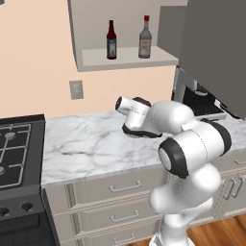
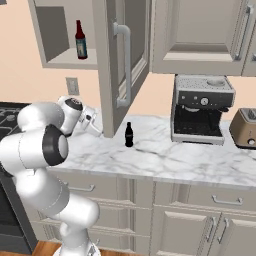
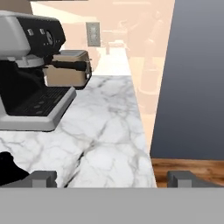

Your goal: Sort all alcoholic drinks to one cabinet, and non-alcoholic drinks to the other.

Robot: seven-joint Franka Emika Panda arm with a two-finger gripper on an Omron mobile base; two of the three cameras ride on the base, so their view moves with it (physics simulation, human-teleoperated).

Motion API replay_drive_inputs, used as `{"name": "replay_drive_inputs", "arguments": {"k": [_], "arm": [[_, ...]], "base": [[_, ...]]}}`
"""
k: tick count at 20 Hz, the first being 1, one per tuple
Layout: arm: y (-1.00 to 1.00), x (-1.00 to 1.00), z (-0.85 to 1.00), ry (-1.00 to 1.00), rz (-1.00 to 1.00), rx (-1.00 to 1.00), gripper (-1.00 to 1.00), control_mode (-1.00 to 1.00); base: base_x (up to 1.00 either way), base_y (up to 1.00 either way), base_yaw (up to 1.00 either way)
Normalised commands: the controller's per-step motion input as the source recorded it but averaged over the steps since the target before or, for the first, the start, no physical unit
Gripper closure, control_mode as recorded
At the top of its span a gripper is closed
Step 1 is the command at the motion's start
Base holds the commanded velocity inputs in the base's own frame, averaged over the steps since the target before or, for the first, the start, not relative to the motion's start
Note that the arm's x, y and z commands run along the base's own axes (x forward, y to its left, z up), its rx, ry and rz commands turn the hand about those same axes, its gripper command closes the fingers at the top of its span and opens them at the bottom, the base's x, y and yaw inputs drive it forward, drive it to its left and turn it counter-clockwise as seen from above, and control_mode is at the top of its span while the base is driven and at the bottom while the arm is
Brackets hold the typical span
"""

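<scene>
Both tall bottles, the brown one (image 1: 111,40) and the clear one (image 1: 145,37), stand on the left cabinet's shelf (image 1: 126,58); the gripper (image 3: 111,178) hovers low over the counter (image 3: 109,131), jaws wide and empty; next, reach for the cola bottle (image 2: 129,134) near the open door (image 2: 117,65).

2 tall bottles (image 1: 111,40) (image 1: 145,37) on the shelf, 1 small black cola bottle (image 2: 129,134), 1 coffee machine (image 2: 202,109), 1 toaster (image 2: 244,128).
</scene>
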Motion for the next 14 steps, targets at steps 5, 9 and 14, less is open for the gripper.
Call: {"name": "replay_drive_inputs", "arguments": {"k": [5, 9, 14], "arm": [[0.00, 0.07, -0.14, 0.00, -0.03, -0.03, -1.00, -1.00], [0.00, 0.09, -0.15, 0.00, -0.03, -0.04, -1.00, -1.00], [0.00, 0.13, -0.15, 0.00, -0.02, -0.03, -1.00, -1.00]], "base": [[0.00, 0.00, 0.00], [0.00, 0.00, 0.00], [0.00, 0.00, 0.00]]}}
